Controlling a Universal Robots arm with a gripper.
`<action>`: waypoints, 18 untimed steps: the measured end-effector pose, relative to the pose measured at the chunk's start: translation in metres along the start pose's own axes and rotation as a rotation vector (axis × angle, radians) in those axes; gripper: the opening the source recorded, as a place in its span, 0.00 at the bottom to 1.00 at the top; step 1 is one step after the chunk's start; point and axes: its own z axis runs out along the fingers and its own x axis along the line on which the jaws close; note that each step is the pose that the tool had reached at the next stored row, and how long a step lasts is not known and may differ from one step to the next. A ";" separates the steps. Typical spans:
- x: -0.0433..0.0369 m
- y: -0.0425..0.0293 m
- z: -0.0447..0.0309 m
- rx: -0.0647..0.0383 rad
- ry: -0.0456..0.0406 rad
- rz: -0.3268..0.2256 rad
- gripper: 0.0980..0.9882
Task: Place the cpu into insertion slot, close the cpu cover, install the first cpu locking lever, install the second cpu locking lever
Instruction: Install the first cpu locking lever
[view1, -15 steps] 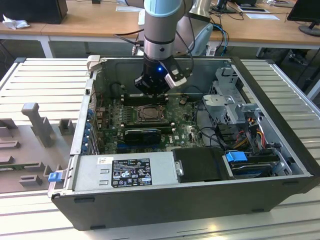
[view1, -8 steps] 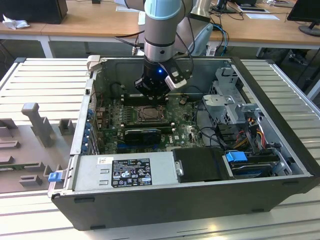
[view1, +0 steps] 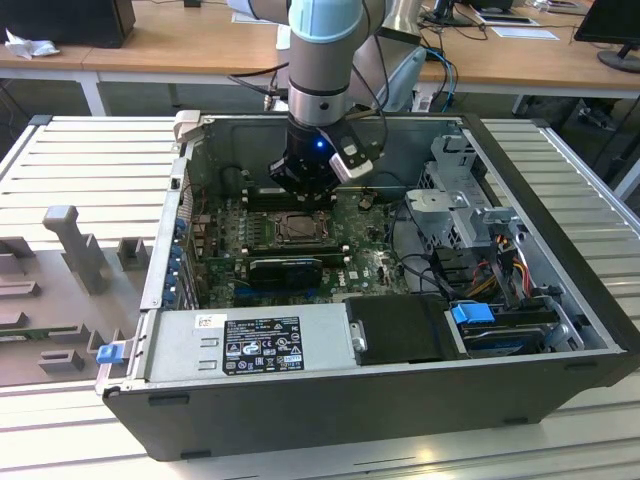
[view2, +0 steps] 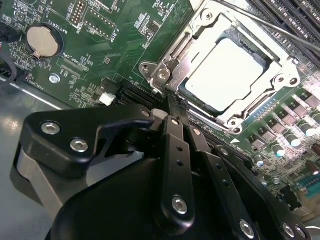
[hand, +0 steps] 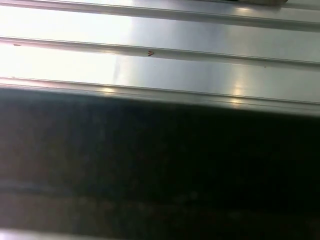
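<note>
The cpu (view2: 227, 72) lies flat in the insertion slot (view2: 160, 75), pale and square. The silver cpu cover (view2: 200, 42) lies down over it, framing its edges. A thin metal lever rod (view2: 270, 26) runs along the socket's side by the memory slots. My gripper (view2: 171, 102) has its black fingers pressed together with nothing between them, its tips right at one corner of the socket. In the exterior view the gripper (view1: 303, 190) hangs inside the open computer case, just behind the insertion slot (view1: 300, 229).
A black graphics card (view1: 285, 268) sits in front of the socket, and the power supply (view1: 250, 340) is nearer still. The drive cage (view1: 460, 200) and cables fill the exterior view's right. A coin battery (view2: 42, 41) sits on the board. The ribbed metal table (hand: 160, 60) borders the dark case wall (hand: 160, 165).
</note>
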 end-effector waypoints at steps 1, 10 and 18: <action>-0.0001 0.0001 0.0001 -0.003 -0.0004 0.000 0.01; -0.0001 0.0008 -0.0186 -0.009 -0.0011 -0.001 0.01; 0.0002 -0.0026 -0.0188 -0.007 -0.0008 -0.001 0.01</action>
